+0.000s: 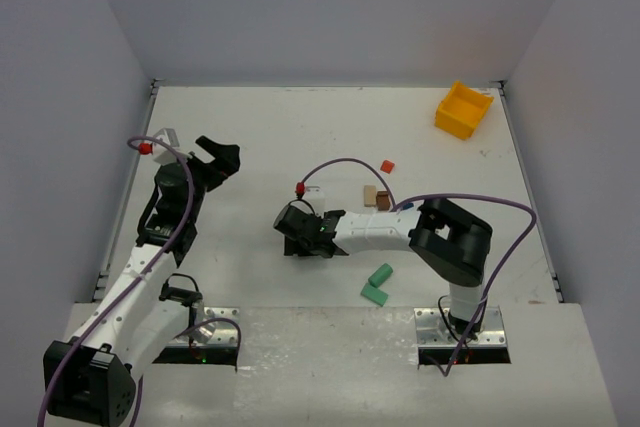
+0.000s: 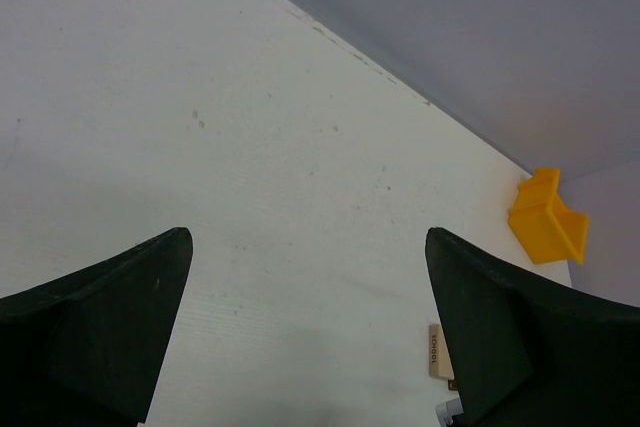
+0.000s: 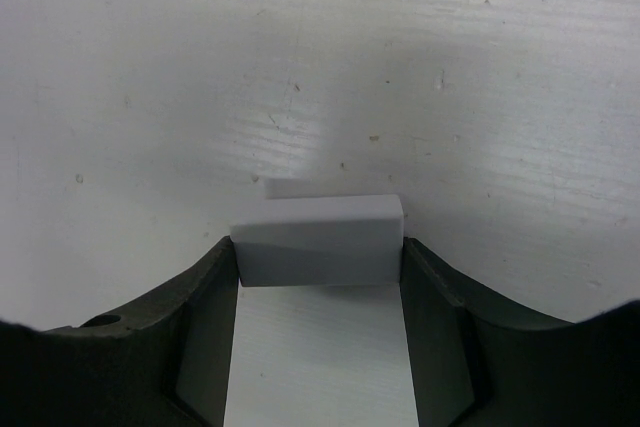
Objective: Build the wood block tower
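Observation:
My right gripper (image 1: pixel 296 231) is shut on a white block (image 3: pixel 318 237), which is pinched at both ends between the fingers, low over the white table left of centre. A second white piece (image 3: pixel 295 187) shows just behind it. My left gripper (image 1: pixel 216 160) is open and empty over the table's left side, far from the blocks. Loose blocks lie near the right arm: a red one (image 1: pixel 387 165), a tan one (image 1: pixel 369 196) that also shows in the left wrist view (image 2: pixel 434 351), a brown one (image 1: pixel 383 199), and two green ones (image 1: pixel 380 274) (image 1: pixel 374 294). No stacked tower shows.
A yellow plastic bin (image 1: pixel 463 109) stands at the far right corner and also shows in the left wrist view (image 2: pixel 547 217). Grey walls close in the table on three sides. The right arm's cable loops over the loose blocks.

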